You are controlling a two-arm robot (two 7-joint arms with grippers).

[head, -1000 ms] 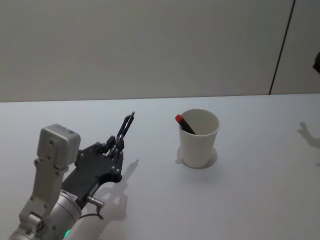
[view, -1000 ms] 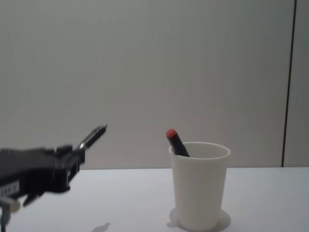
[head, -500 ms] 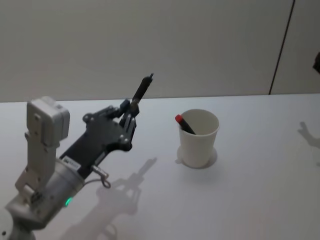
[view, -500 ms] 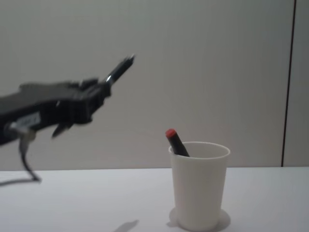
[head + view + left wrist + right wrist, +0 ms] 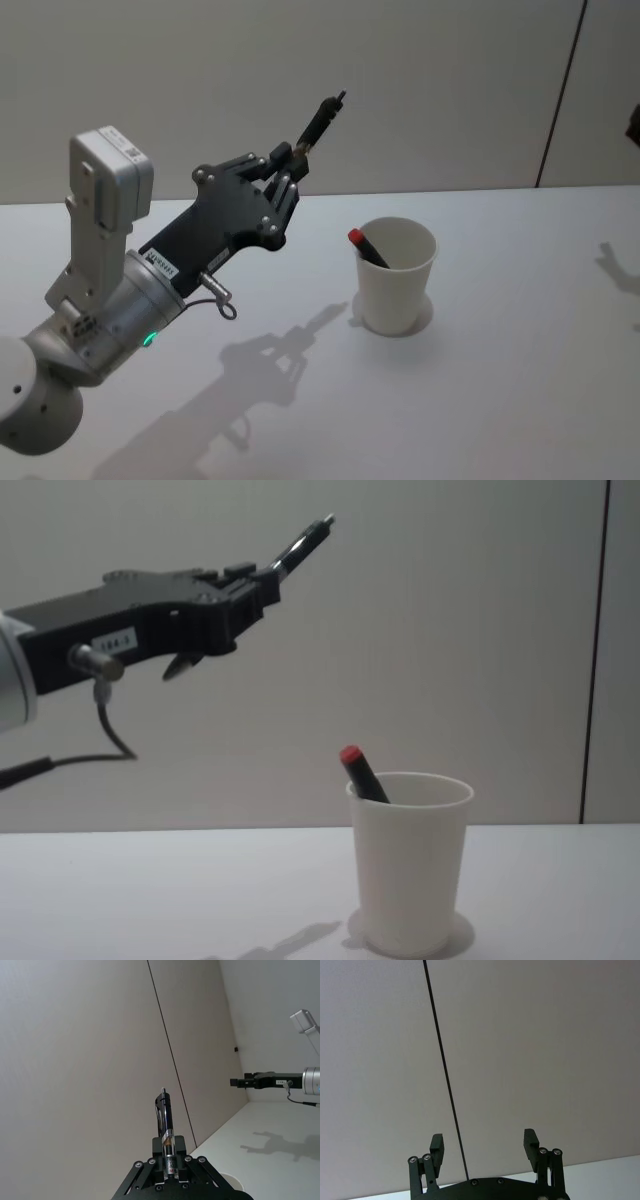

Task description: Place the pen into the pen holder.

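The left arm enters over the near left corner of the surface [image 5: 500, 390] and slants up and forward. A green indicator light shows on its wrist housing, and a loose cable loop hangs beneath the wrist.

The left tool [image 5: 290, 165] [image 5: 262, 580] [image 5: 168, 1157] is held high above the left half of the surface, clear of it. Its fingers are clamped on the lower barrel of the pen [image 5: 322, 115] [image 5: 305, 542] [image 5: 165, 1115]. The pen is dark with a clear section at the grip. It projects from the fingertips, tilted upward and toward the far right. In the chest view the pen tip is above and to the left of the pen holder, well apart from its rim. The shadow of the tool falls on the surface just left of the pen holder.

The pen holder [image 5: 395, 285] [image 5: 410, 870] stands upright on the surface, nearer the far edge than the near edge and slightly right of centre. A second pen [image 5: 368, 248] [image 5: 360, 772], black with a red cap, leans inside it against the left side of the rim, cap protruding.

The right tool [image 5: 484, 1141] [image 5: 235, 1081] is parked above the right edge of the surface, well apart from the pen holder. Its fingers are spread, with nothing between them.

A plain wall with one dark vertical seam [image 5: 562, 95] rises behind the far edge.
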